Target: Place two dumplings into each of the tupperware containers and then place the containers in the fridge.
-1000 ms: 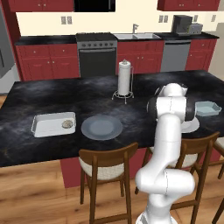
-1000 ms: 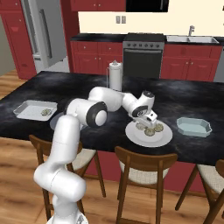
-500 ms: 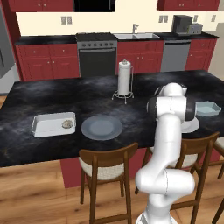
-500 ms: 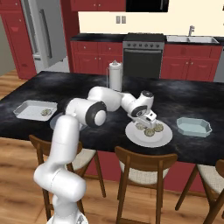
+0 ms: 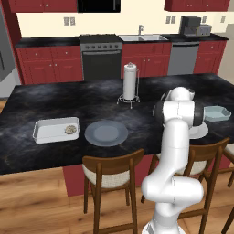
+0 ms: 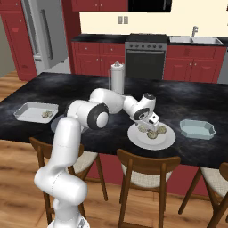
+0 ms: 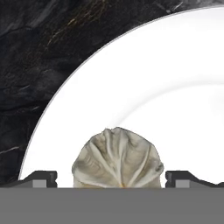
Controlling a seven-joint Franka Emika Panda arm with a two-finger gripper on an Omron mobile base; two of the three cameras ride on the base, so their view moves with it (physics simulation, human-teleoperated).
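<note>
The white arm's two-finger gripper (image 6: 150,126) hangs low over a round white plate (image 6: 167,140) on the black marbled tabletop (image 6: 67,87), its dark fingers (image 7: 40,178) spread wide on either side of a lumpy tan dumpling (image 7: 117,157) and gripping nothing. Two more dumplings (image 6: 161,130) lie on that plate. A shallow white rectangular tub (image 5: 47,131) holds one dumpling (image 5: 70,130); the pale blue-green tub (image 6: 197,129) sits near the plate.

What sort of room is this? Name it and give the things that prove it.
A home kitchen, rendered. A stove and sink sit among red cabinets along the back wall, a grey fridge stands at one side, and wooden stools line a dark stone island counter.
</note>
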